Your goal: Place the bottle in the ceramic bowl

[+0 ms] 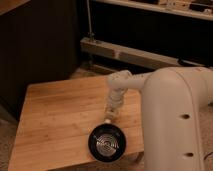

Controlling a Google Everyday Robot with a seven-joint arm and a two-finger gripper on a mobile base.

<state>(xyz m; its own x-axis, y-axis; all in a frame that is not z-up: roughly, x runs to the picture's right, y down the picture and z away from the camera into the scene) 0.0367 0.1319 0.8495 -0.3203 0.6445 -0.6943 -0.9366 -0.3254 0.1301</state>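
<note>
The ceramic bowl (106,143) is glossy black with silvery rings at its centre. It sits on the wooden table (55,117) near the front right edge. My gripper (109,116) hangs from the white arm (122,82), pointing down, just above the bowl's far rim. I cannot make out the bottle apart from the gripper. No bottle shows lying on the table or in the bowl.
My big white arm housing (172,120) fills the right side of the view. A dark cabinet wall (40,45) and a metal shelf rail (135,55) stand behind the table. Speckled floor (10,135) shows at the left.
</note>
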